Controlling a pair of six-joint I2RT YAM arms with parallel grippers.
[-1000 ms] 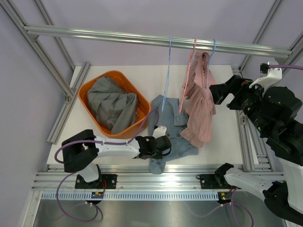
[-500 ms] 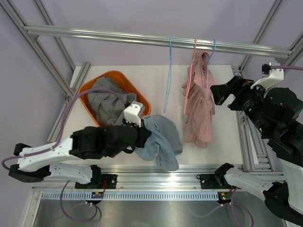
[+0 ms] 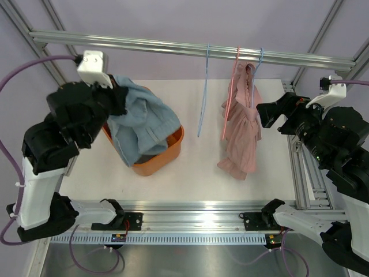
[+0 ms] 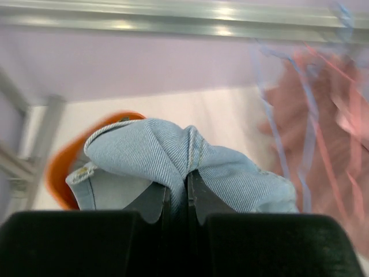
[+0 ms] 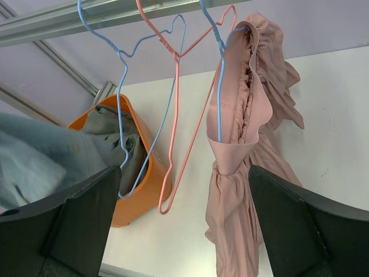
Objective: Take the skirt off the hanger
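The left gripper [image 4: 187, 179] is clamped on a fold of the denim skirt [image 3: 141, 121], jaws nearly together with the cloth pinched between them. The left arm is raised high, and the skirt hangs from the gripper over the orange basket [image 3: 176, 141] at the left of the surface [image 3: 196, 167]. Whether its lower end reaches into the basket or only hangs in front of it cannot be told from the top view. Grey cloth [image 5: 106, 130] lies in the basket.

3 wire hangers hang on the rail [image 3: 144, 45]. The blue hanger [image 3: 203, 98] and the pink hanger [image 3: 230, 92] are bare. The 2nd blue hanger [image 3: 254, 69], furthest right, carries a pink skirt [image 3: 241, 133], bunched and drooping low.

The right gripper [image 5: 183, 190] has its jaws wide apart and holds nothing. It is up in the air just right of the pink skirt, facing it but not touching.
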